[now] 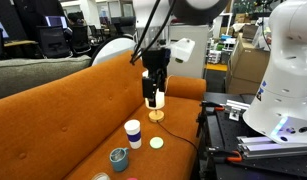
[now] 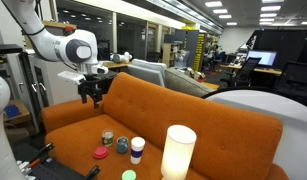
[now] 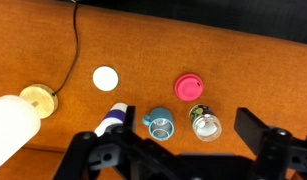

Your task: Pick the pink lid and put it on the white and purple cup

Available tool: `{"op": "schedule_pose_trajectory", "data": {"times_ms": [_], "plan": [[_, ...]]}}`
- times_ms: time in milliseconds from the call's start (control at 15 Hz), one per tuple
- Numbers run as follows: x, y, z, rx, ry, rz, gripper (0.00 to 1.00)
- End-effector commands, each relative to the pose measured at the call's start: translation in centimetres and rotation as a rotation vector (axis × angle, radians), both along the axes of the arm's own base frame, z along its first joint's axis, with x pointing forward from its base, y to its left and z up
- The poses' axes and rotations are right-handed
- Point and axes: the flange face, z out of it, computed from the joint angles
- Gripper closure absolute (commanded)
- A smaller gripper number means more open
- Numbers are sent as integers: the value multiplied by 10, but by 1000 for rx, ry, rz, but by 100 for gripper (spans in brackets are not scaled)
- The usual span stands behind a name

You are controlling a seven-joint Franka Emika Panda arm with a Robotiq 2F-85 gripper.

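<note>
The pink lid (image 3: 189, 87) lies flat on the orange sofa seat; it also shows in an exterior view (image 2: 100, 153). The white and purple cup (image 3: 113, 118) stands upright a short way from it, seen in both exterior views (image 1: 132, 132) (image 2: 137, 150). A grey-teal cup and a small glass jar stand between and beside them. My gripper (image 3: 168, 150) is open and empty. It hangs well above the seat in both exterior views (image 1: 153, 85) (image 2: 90, 90), touching nothing.
A grey-teal cup (image 3: 159, 123) and a small glass jar (image 3: 204, 123) stand close to the lid. A pale flat disc (image 3: 106, 77) lies nearby. A white lamp shade (image 2: 178, 152) on a wooden base (image 3: 37, 97) stands on the seat, its cable trailing to the front edge.
</note>
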Motion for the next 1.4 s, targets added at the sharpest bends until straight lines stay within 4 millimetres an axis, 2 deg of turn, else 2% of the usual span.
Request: {"op": "schedule_pose_trajectory", "data": {"times_ms": [0, 67, 133, 267, 600, 733, 933, 1133, 1333], "plan": [[39, 27, -47, 7, 72, -59, 0], [48, 36, -59, 1, 96, -70, 0], [29, 27, -44, 7, 66, -43, 0], [45, 37, -63, 10, 95, -59, 0], [50, 37, -62, 12, 91, -63, 0], [59, 39, -76, 45, 75, -49, 0], [72, 43, -120, 58, 83, -32, 0], [86, 56, -172, 88, 108, 17, 0], [104, 73, -213, 128, 136, 73, 0]]}}
